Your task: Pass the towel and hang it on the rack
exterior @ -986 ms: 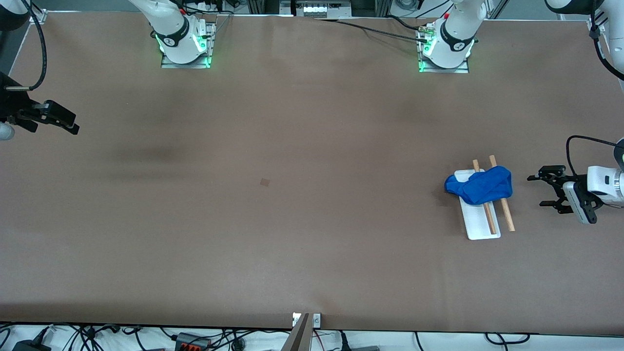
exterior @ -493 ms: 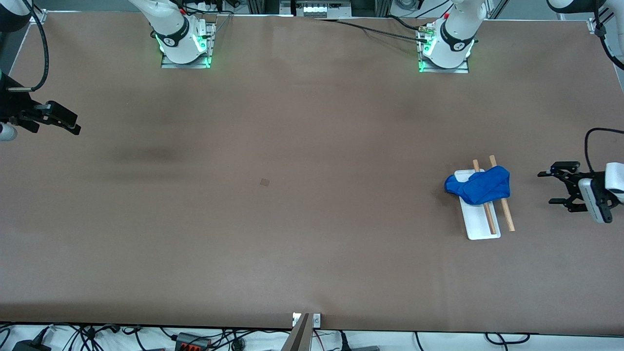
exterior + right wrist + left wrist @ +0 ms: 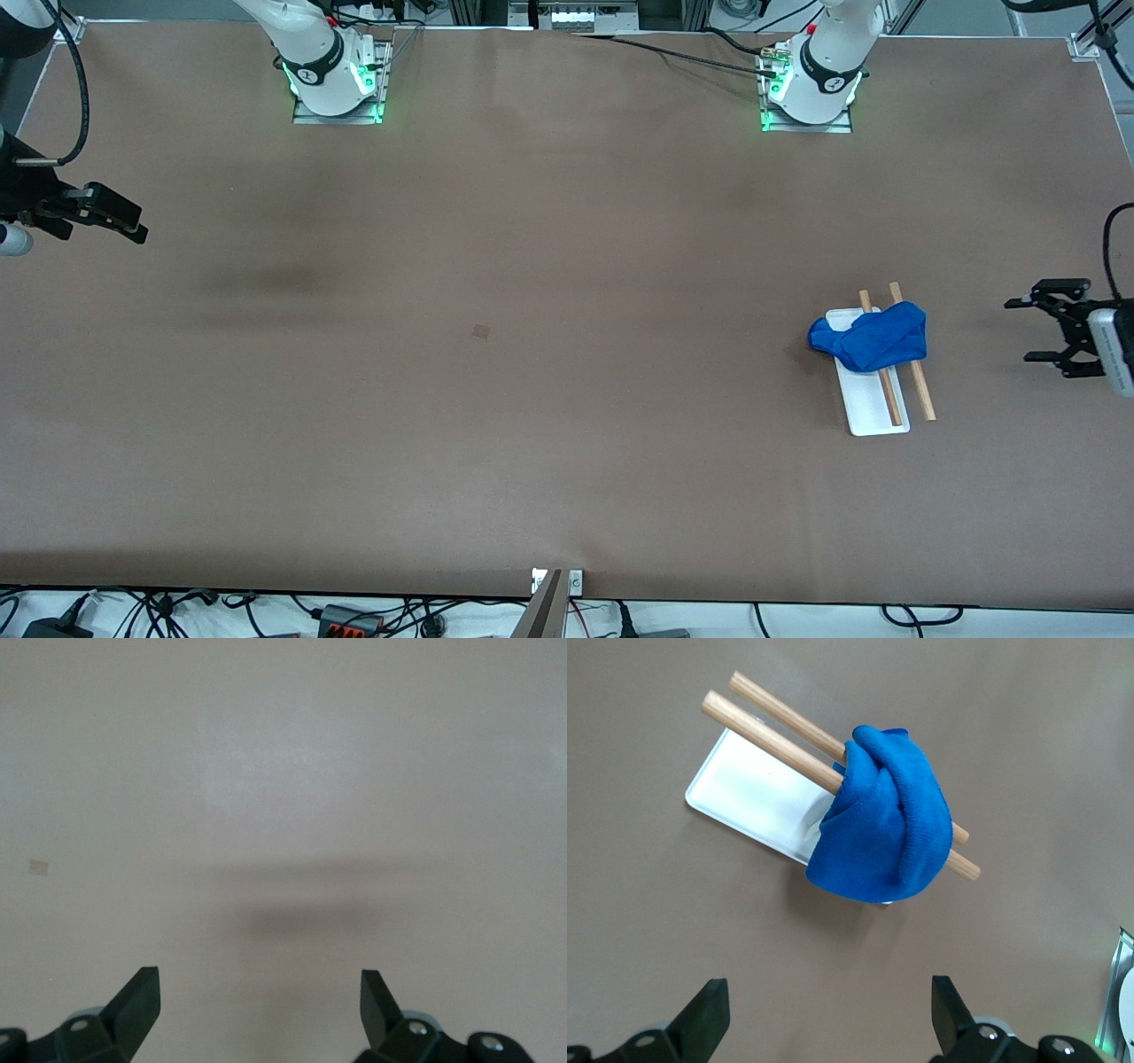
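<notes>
now we see the towel (image 3: 873,338) draped over the rack (image 3: 877,416), well apart from our empty, spread left gripper (image 3: 1041,330); right gripper (image 3: 124,221) waits, spread too.

Towel (image 3: 873,344) was bright blue, plain, fuzzy. Rack (image 3: 873,415) had a white tray base and two light-brown wooden rods. Bench (image 3: 532,399) was flat brown with one small darker square patch (image 3: 481,331). Both pincers, left (image 3: 1044,330) and right (image 3: 124,223), were black.
</notes>
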You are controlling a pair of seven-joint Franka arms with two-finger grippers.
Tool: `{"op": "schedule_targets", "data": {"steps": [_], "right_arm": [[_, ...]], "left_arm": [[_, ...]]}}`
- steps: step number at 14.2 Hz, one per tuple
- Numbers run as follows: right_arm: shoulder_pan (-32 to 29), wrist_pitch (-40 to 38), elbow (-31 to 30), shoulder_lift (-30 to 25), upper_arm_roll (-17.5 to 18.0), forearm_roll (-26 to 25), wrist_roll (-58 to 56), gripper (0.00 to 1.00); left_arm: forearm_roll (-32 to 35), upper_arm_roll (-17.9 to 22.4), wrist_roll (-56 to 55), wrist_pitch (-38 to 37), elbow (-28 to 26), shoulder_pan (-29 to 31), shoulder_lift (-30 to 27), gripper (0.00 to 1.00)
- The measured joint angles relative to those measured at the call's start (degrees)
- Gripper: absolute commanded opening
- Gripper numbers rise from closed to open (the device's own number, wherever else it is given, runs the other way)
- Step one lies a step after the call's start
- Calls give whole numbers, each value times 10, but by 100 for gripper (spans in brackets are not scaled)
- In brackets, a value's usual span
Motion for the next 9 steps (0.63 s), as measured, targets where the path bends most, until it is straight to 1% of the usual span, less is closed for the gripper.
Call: {"op": "schedule_targets", "data": {"steps": [2,5,7,9], "right_arm": [[0,-1,0,0,0,0,0,100],[0,-1,0,0,0,0,0,100],[1,-1,0,0,1,0,0,100],[2,-1,0,0,2,0,-1,100]], "left_arm": [[4,0,-12,-23,0,-1,-21,100],[13,-6,-62,-54,1,-10,-44,100],[36,-11,-84,-63,8,-34,-55,100],[57,-12,-109,-92,28,-73,-61,100]]}}
